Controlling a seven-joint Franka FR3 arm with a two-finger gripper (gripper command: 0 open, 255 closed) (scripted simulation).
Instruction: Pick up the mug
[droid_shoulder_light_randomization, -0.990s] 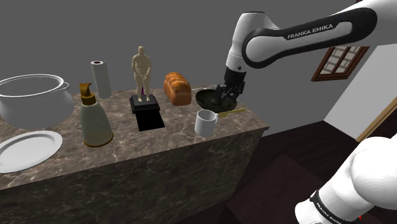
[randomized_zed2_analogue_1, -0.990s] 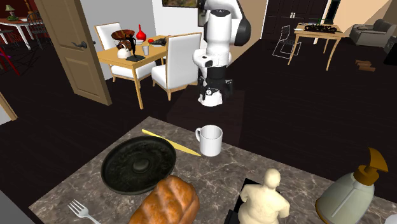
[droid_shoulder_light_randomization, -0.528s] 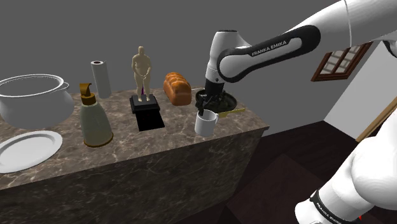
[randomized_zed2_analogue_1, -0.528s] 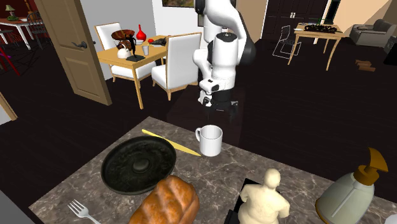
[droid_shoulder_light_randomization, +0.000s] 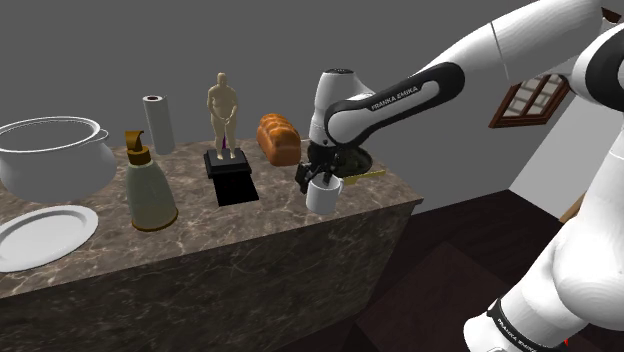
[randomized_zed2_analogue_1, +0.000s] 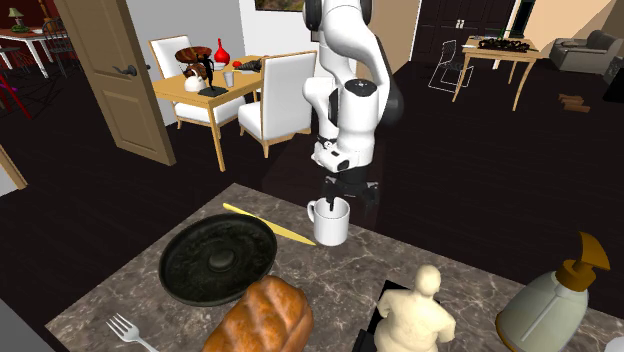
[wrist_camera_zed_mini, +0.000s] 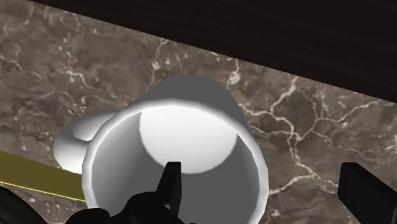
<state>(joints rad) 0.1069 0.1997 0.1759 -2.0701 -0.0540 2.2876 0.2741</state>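
Arm (droid_shoulder_light_randomization: 400, 95) marked FRANKA EMIKA lowered to white mug (randomized_zed2_analogue_1: 331, 222); jaws spread, straddling its rim.

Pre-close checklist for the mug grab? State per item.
1. Gripper open: ok, the fingers stand apart.
2. Mug wall between the fingers: ok, one finger is inside the rim and the other outside.
3. Handle clear of the fingers: ok, it points away from the outer finger.
4. Mug upright on the counter: ok.
5. Fingers deep enough for a firm hold: cannot tell.
6. Yellow stick clear of the closing path: ok, it lies on the handle side.
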